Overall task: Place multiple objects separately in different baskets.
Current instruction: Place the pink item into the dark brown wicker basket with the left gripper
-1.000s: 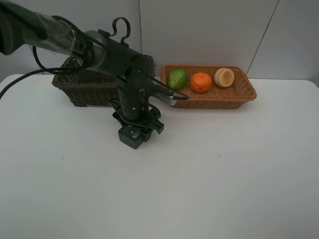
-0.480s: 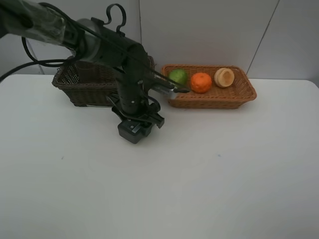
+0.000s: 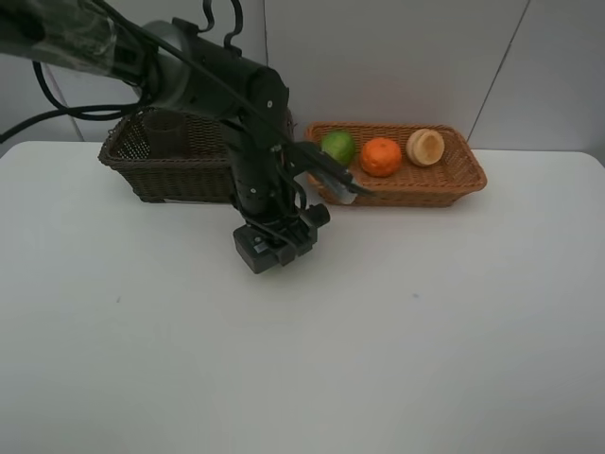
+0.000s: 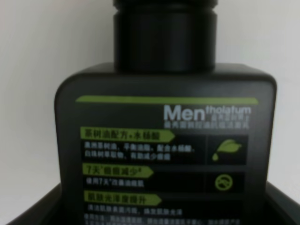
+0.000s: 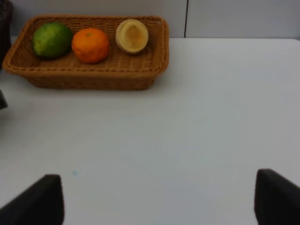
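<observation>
The left gripper (image 4: 154,206) is clamped on the flat black bottle (image 4: 164,145), label and black cap filling the left wrist view, jaws narrowed onto its lower body. In the high view the bottle (image 3: 276,248) hangs below the arm, over the white table (image 3: 397,340), just in front of the dark brown basket (image 3: 170,156). Since a second ago the arm has swung: the bottle has shifted a little toward the middle and turned, and the arm has moved away from the dark basket, uncovering more of its rim. That reads as the carry to the orange-tan basket, with the drop not yet made.

Over in the orange-tan basket (image 3: 444,184) sit the green fruit (image 3: 337,147), the orange (image 3: 381,156) and the peach-coloured fruit (image 3: 425,146), all unmoved. Something sits inside the dark basket but is too dim to name.

The right gripper (image 5: 154,197) hangs wide open over bare table, holding nothing, with the tan basket ahead of it.
</observation>
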Available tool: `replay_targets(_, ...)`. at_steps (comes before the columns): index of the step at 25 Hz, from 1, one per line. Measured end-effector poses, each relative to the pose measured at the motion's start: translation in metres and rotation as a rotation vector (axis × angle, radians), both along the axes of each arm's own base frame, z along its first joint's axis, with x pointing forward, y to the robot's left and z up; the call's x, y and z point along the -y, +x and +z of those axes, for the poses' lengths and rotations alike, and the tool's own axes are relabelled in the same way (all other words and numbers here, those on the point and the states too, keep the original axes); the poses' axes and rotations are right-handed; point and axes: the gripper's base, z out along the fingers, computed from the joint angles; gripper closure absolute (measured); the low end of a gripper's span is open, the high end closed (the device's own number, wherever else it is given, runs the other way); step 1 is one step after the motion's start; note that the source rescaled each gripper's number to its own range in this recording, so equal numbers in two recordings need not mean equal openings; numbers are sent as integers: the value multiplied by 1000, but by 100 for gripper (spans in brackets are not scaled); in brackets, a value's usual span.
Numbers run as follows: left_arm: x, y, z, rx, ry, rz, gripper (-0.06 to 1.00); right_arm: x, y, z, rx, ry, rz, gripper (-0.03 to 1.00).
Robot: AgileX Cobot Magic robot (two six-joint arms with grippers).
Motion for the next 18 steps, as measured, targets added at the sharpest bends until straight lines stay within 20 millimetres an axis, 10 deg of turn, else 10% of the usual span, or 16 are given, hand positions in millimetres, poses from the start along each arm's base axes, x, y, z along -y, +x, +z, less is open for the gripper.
replay_targets(10,22,-20,14,24,-17,-142,66,0,0,0,0,0,0,15)
replay_targets(18,22,-30,77,118,-133,-123,66,0,0,0,0,0,0,15)
